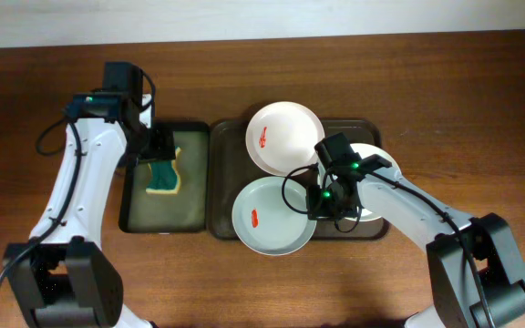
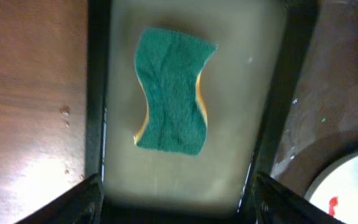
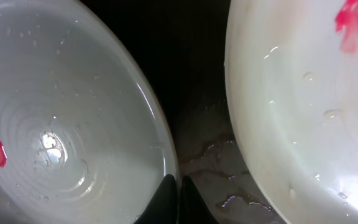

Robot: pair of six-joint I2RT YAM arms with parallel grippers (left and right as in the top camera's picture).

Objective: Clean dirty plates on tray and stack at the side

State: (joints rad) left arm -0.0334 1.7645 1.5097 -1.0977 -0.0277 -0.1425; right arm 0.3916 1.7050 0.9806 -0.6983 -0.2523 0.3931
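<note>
Sitting on one tray (image 1: 227,146), three plates (image 1: 285,137), one sponge (image 1: 163,175) alongside

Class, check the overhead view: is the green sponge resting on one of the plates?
No, the sponge lies in the small black tray, beside the brown tray that holds the plates.

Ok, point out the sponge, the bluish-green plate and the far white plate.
sponge (image 2: 169,93): left wrist view, middle of its green top.
bluish-green plate (image 1: 279,220): overhead view, centre of its basin.
far white plate (image 1: 290,135): overhead view, centre of its basin.
</note>
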